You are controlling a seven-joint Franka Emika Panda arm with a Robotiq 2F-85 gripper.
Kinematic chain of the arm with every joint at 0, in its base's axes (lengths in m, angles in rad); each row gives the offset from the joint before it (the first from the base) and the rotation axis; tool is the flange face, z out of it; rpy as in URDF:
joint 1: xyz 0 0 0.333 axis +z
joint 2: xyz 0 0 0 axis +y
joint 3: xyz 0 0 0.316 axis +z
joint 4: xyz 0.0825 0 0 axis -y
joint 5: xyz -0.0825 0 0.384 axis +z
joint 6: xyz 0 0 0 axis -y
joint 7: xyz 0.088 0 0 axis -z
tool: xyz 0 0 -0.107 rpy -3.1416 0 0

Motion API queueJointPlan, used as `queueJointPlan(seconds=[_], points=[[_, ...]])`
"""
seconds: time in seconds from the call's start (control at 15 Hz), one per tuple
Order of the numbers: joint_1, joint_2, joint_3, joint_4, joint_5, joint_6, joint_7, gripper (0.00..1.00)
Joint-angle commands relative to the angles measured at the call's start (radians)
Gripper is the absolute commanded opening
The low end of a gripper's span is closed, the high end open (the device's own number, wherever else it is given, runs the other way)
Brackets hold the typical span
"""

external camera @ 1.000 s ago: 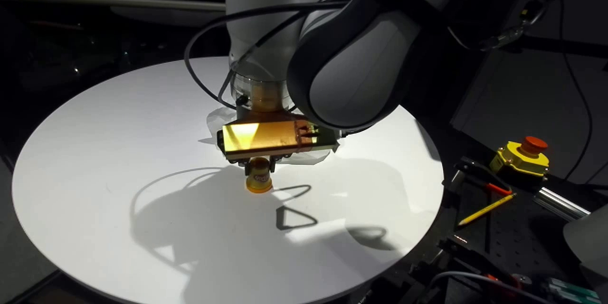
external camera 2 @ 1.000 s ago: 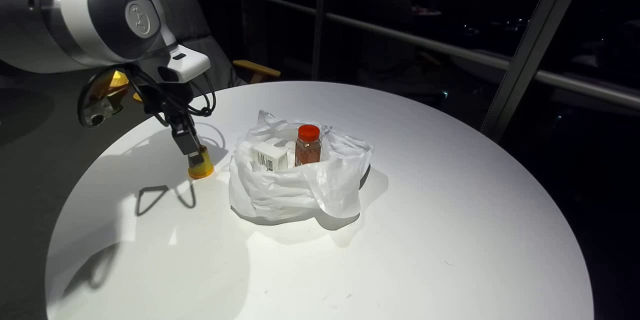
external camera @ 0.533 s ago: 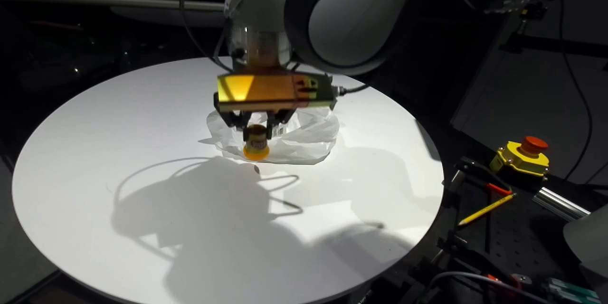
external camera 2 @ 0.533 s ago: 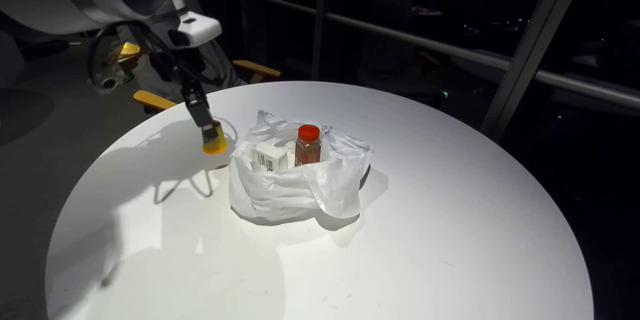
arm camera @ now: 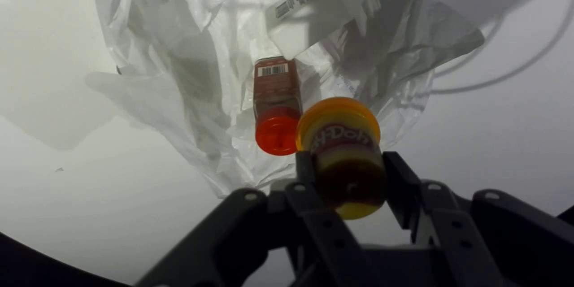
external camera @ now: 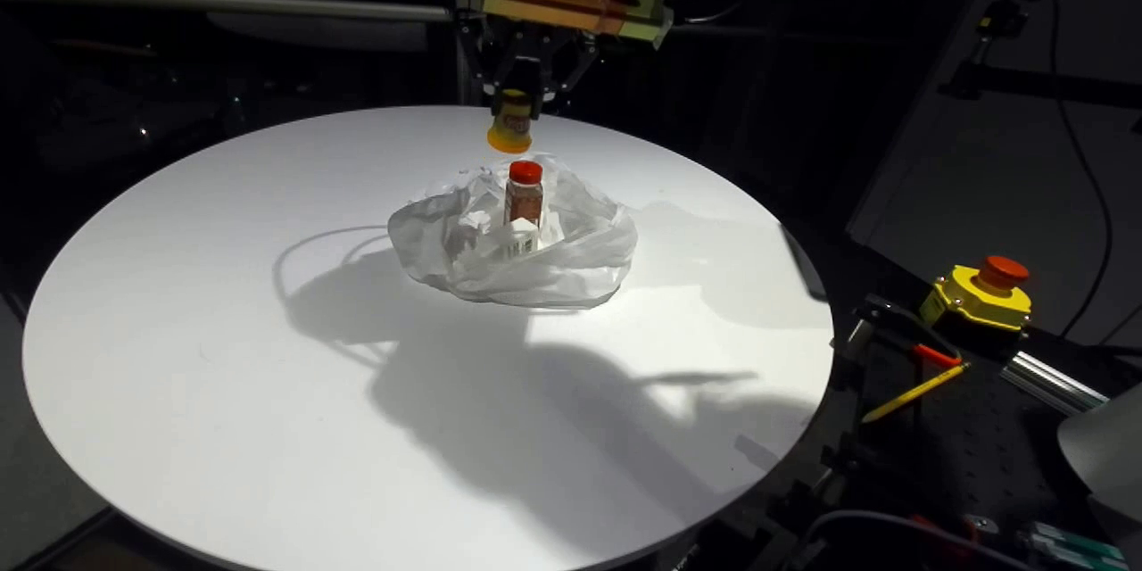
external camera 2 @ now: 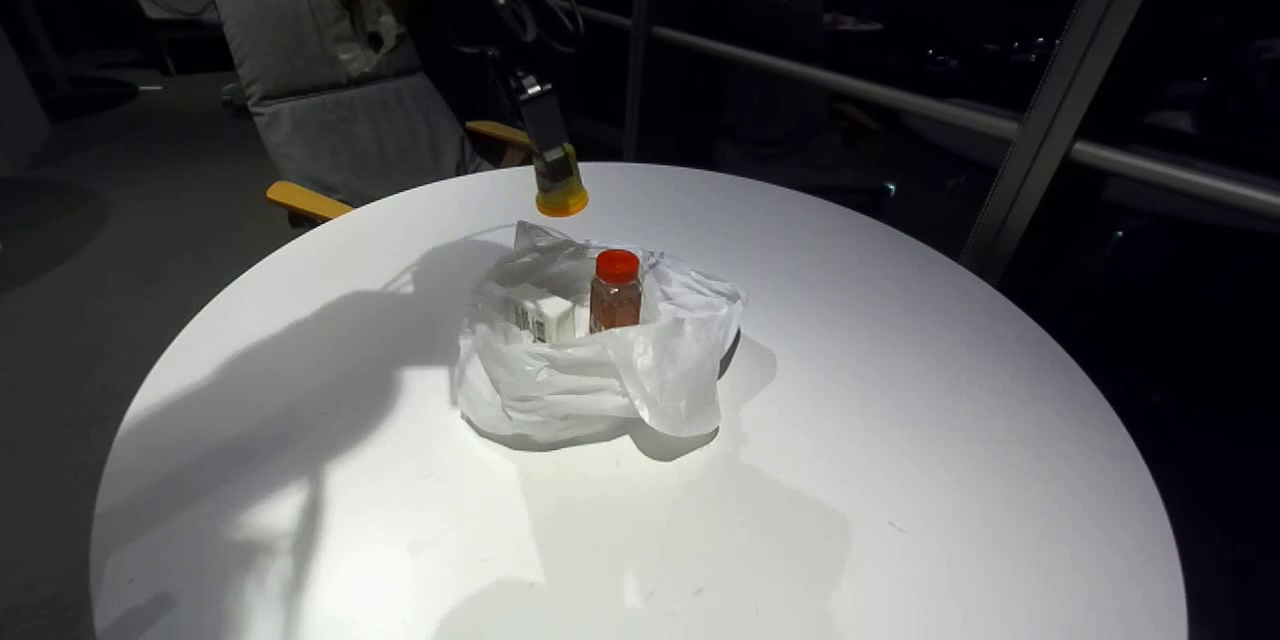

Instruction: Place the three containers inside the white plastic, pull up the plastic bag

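Jaws partly closed, clamping a yellow Play-Doh tub (arm camera: 345,159) from both sides, orange lid (external camera 2: 563,205) down

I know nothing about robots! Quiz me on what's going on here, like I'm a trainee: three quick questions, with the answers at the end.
1. Fill in: the gripper holds the Play-Doh tub with its orange lid facing ____.

2. True or false: the white box and the red-capped jar are both inside the white plastic bag.

3. Which lies off the round white table?
A) the white box
B) the yellow pencil
C) the red-capped jar

Key: 1. down; 2. true; 3. B, the yellow pencil.
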Motion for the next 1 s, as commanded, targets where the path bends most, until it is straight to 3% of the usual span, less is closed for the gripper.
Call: queueJointPlan(seconds=[0.0, 0.27, 0.67, 0.93], points=[[-0.11, 0.062, 0.06, 0.007, 0.007, 0.051, -0.055, 0.17], [-0.17, 0.098, 0.083, -0.01, 0.032, 0.045, -0.152, 0.17], [-0.199, 0.078, 0.081, -0.039, 0.032, 0.063, -0.276, 0.17], [-0.253, 0.054, 0.127, -0.118, 0.135, 0.247, -0.4, 0.17]])
